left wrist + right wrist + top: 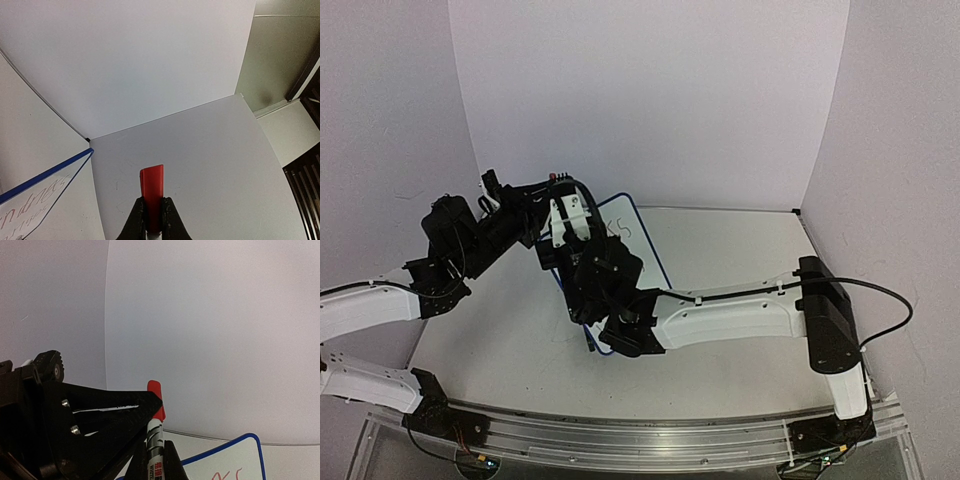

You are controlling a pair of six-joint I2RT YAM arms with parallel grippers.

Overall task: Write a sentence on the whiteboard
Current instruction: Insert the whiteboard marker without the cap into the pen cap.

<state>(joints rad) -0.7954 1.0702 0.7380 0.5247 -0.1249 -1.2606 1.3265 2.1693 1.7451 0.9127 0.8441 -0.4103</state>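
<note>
Left gripper [151, 202] clamped on red marker cap

Its fingers pinch the red cap [151, 180], while the right gripper [154, 458] is closed around the marker barrel [154, 440]. Both meet over the whiteboard [638, 242] on the table [740, 260]. Part of the red handwriting [225, 475] shows.

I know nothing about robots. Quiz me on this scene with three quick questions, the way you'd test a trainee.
1. True or false: the whiteboard is blank.
2. What are the right arm's fingers shut on? A) a marker B) an eraser C) a cloth
3. Fill in: the cap pinched by the left arm's fingers is ____ in colour.

Key
1. False: red writing shows on it.
2. A
3. red
</note>
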